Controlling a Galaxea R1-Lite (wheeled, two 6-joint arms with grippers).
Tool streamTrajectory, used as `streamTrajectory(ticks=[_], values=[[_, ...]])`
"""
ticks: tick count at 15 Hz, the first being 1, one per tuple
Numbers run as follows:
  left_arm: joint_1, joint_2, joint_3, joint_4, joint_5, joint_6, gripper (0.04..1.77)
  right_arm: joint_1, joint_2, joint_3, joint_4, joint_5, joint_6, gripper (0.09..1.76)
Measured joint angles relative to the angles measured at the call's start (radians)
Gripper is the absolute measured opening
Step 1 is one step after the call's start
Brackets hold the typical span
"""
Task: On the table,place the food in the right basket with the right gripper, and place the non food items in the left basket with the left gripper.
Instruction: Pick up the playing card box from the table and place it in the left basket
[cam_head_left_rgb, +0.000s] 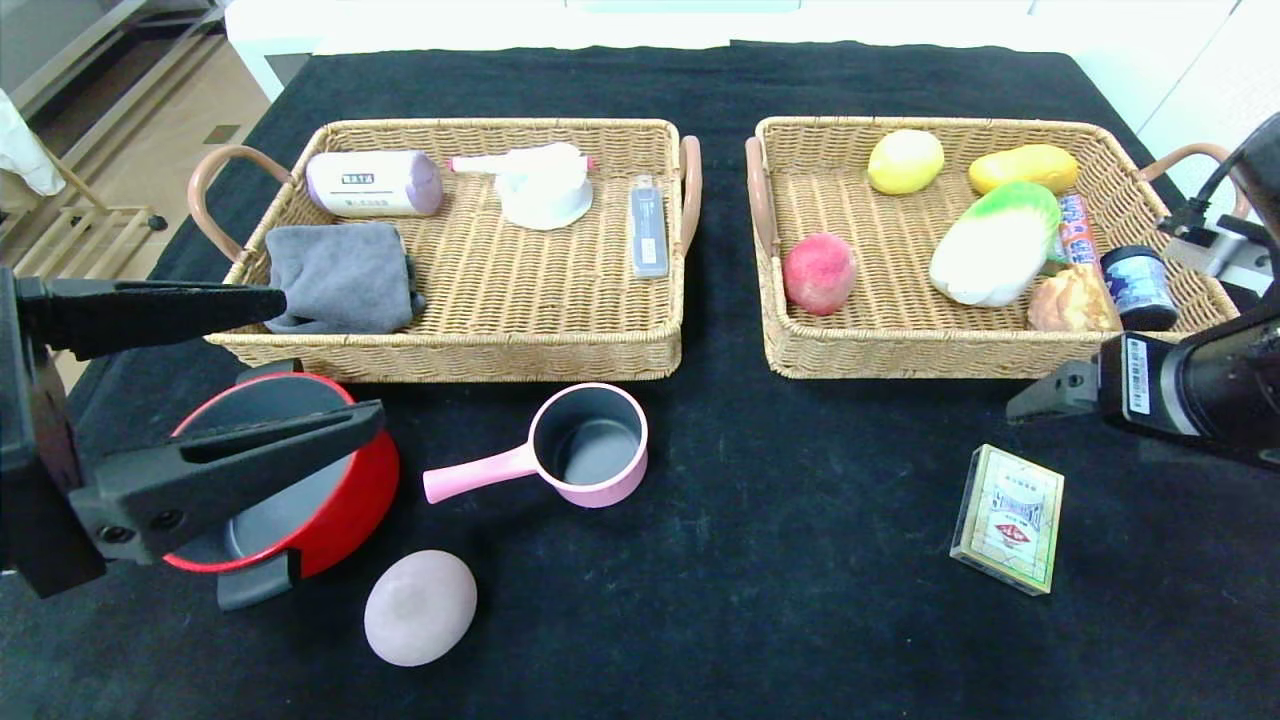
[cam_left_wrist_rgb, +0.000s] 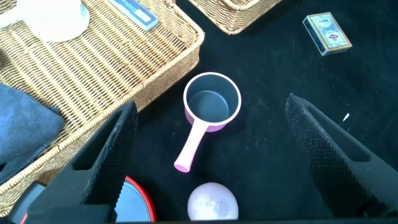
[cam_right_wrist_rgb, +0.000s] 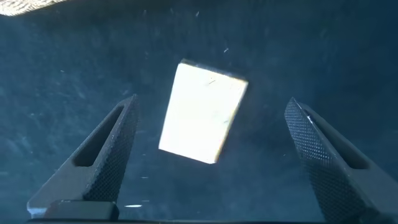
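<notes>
Wicker left basket (cam_head_left_rgb: 460, 340) | glossy red pot (cam_head_left_rgb: 345, 500) under wide left claw (cam_head_left_rgb: 325, 365) | right claw (cam_right_wrist_rgb: 208, 162) wide over card box (cam_right_wrist_rgb: 202, 112)

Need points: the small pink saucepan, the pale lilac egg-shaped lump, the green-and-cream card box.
small pink saucepan (cam_head_left_rgb: 587, 444), head view, dark inside of the bowl.
pale lilac egg-shaped lump (cam_head_left_rgb: 420, 607), head view, middle of its top surface.
green-and-cream card box (cam_head_left_rgb: 1009, 518), head view, middle of the printed face.

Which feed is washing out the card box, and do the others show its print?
Right wrist view: the card box glares blank white on the table, no print visible. Head view: evenly lit, label readable as a pattern. Left wrist view: box small at the edge, print faint.
</notes>
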Motion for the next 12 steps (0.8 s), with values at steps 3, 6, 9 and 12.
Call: streamTrajectory(ticks=[3, 6, 9, 12], values=[[0.000, 0.000, 0.000, 0.000, 0.000, 0.000, 1.72, 0.019, 0.037, 0.000, 0.003, 0.000, 0.075, 1.70], [0.000, 0.000, 0.000, 0.000, 0.000, 0.000, 1.72, 0.031, 0.073, -0.006, 0.024, 0.003, 0.121, 1.70], [0.000, 0.000, 0.001, 0.000, 0.000, 0.000, 1.72, 0.039, 0.091, -0.004, 0.030, 0.005, 0.148, 1.70], [0.000, 0.000, 0.001, 0.000, 0.000, 0.000, 1.72, 0.040, 0.103, 0.002, 0.043, 0.007, 0.184, 1.70]])
